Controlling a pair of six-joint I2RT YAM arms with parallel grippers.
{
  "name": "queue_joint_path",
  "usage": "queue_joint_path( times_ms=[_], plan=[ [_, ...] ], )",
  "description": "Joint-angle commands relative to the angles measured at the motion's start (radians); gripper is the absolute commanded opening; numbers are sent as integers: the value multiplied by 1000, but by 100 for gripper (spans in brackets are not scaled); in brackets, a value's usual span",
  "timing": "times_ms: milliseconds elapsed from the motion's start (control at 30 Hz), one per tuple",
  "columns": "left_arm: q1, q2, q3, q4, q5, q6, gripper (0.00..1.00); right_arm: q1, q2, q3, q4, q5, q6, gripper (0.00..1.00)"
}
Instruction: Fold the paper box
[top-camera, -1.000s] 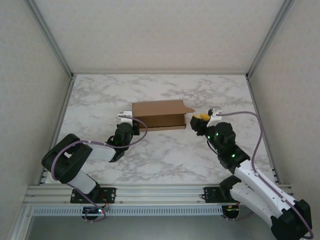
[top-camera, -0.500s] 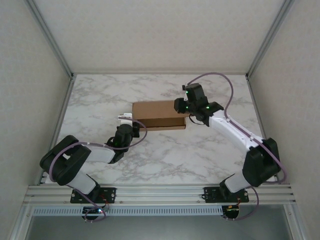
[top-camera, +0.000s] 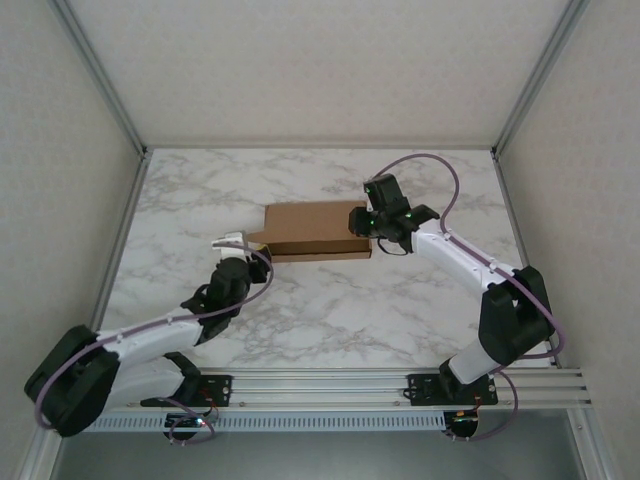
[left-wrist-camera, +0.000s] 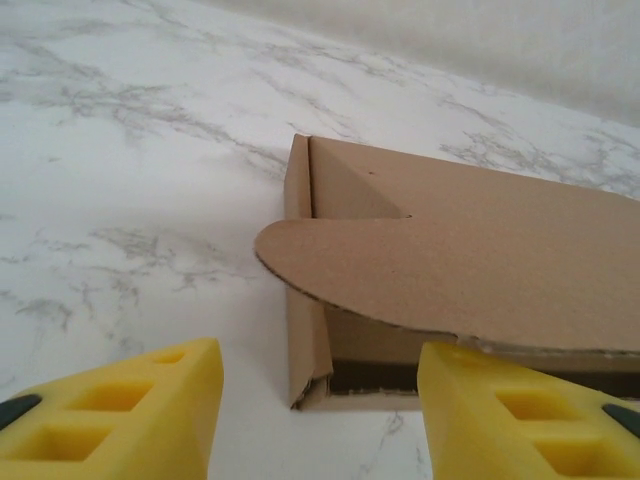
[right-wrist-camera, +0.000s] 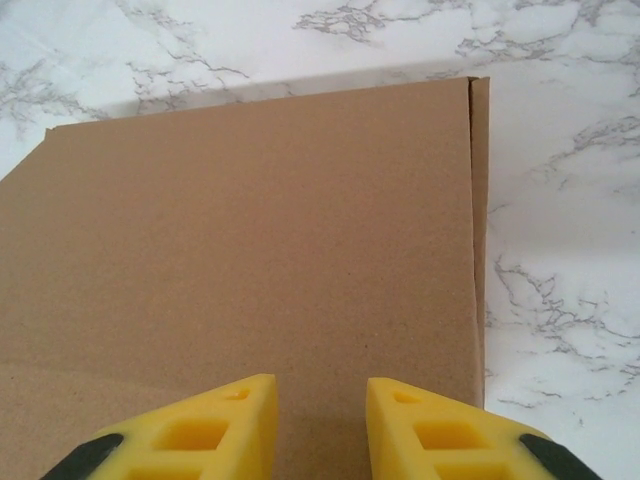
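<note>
Paper box (top-camera: 312, 228) sits mid-desk toward the back, long side across, lid part-way open. My left end effector (left-wrist-camera: 320, 425) is released: the yellow fingers (left-wrist-camera: 130, 410) stand wide apart at the box's left end, with the near corner in the gap and nothing gripped. My right end effector (right-wrist-camera: 320, 420) hangs over the lid near its right edge, jaws close together with a narrow gap and nothing between them. Can't tell if it presses on the lid.

Risks, my guess:
- The rounded tab (left-wrist-camera: 400, 270) pokes out past the left side wall, untucked. Closing my left fingers on it off-angle would likely crease it instead of seating it.
- The side wall could buckle or splay if pushed.
- The desk (top-camera: 400, 300) looks slick, so a side push may slide the light box.
- The lid could spring up if nothing holds it down.

Materials: plain brown cardboard, thin, matte, sharp folds, one curved die-cut tab. The desk is white marble-pattern and smooth. Finger pads are yellow with cut-outs and look soft.
</note>
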Motion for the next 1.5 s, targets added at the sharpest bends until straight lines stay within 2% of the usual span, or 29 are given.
queue_joint_path(
  times_ms=[0, 133, 267, 367, 500, 633, 733, 833, 1000, 1200, 1467],
  plan=[
    [-9, -155, -33, -181, -48, -93, 53, 8, -2, -25, 10, -3, 6, 29],
    [-7, -341, -43, -279, -168, -152, 51, 9, 1, -66, 40, -12, 10, 29],
    [10, -342, 8, -276, -217, -127, 59, 12, 23, -83, 45, -27, 8, 29],
    [61, -212, 98, -260, -108, -87, 62, 17, 45, -86, 37, -52, -11, 30],
    [144, 5, 242, -244, 118, -82, 64, 18, 68, -52, -25, -51, -48, 30],
    [212, 187, 381, -291, 208, -67, 66, 8, 33, -14, -70, 9, -90, 33],
    [272, 273, 418, -266, 339, -86, 65, -21, 31, 29, -104, 3, -109, 43],
    [292, 331, 429, -222, 433, -96, 65, -57, 42, 55, -112, -16, -107, 51],
    [295, 410, 469, -242, 502, -70, 65, -128, 102, 83, -113, -111, -81, 55],
    [329, 465, 465, -228, 564, -92, 65, -149, 180, 106, -107, -191, -74, 55],
    [338, 553, 461, -207, 624, -110, 61, -166, 224, 79, -79, -167, -63, 53]
  ],
)
